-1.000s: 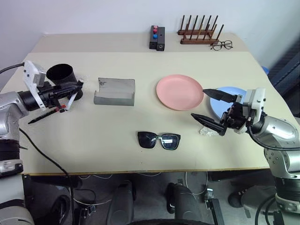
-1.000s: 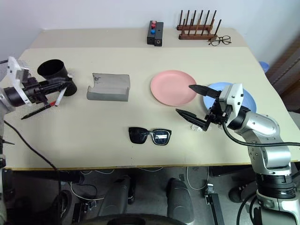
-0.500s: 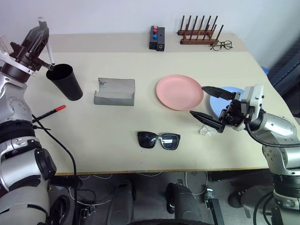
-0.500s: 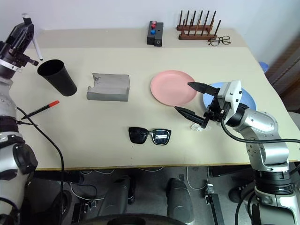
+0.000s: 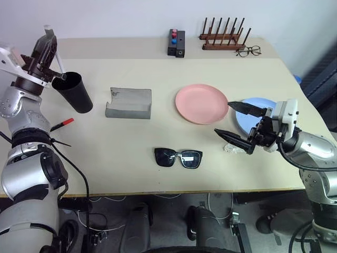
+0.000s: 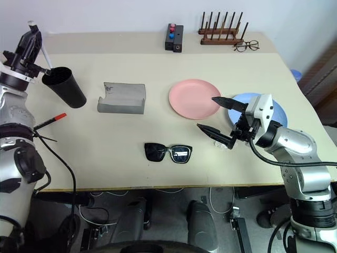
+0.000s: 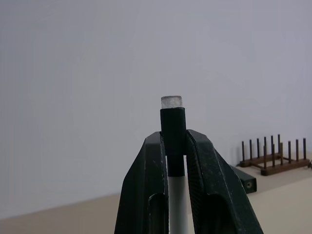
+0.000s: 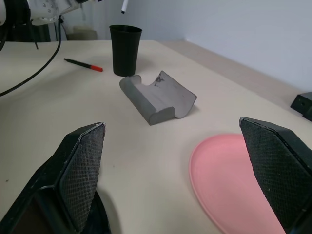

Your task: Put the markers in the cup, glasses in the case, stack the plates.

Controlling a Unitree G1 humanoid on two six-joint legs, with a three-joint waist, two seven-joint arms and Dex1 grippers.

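slim white-bodied marker with black cap [image 7: 173, 146] clamped between left gripper [image 5: 48, 45] fingers, raised just above rim of tall black tapered plastic cup [image 5: 73, 92] at table's left. second dark marker with red cap [image 5: 61, 124] lies on table near cup. right gripper [image 5: 238, 123] fingers wide apart, empty, hovering beside salmon pink round plate [image 5: 202, 103] and light blue plate [image 5: 247, 117]. black-framed sunglasses [image 5: 178, 157] near front edge; open grey case [image 5: 129, 103] between cup and pink plate.

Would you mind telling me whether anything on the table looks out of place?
A small crumpled white scrap lies on the table beside the blue plate, under the open right gripper; it belongs to nothing else there.
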